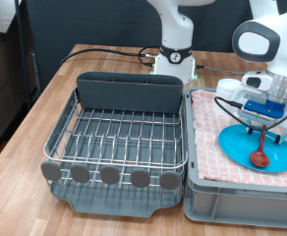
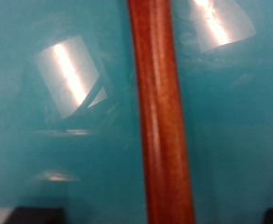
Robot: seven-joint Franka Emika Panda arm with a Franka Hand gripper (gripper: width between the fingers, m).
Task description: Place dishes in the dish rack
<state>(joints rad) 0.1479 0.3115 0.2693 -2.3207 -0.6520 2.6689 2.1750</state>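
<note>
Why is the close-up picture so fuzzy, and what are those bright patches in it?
In the wrist view the camera sits very near the spoon, so its brown handle and the blue plate blur; the pale patches are glare, lights mirrored in the glossy plate. The exterior view is sharper and evenly lit, with the gripper low over the plate beside the rack.

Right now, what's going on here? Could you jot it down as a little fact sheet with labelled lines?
gripper: low over the plate, at the spoon's handle; grasp unclear
spoon: brown wooden spoon lying on the plate, handle pointing up toward the gripper
plate: light-blue plate on the checked cloth in the grey crate, exterior view's right
dish rack: wire rack at exterior view's left, no dishes visible in it
mug: white mug on the checked cloth, behind the plate
</note>
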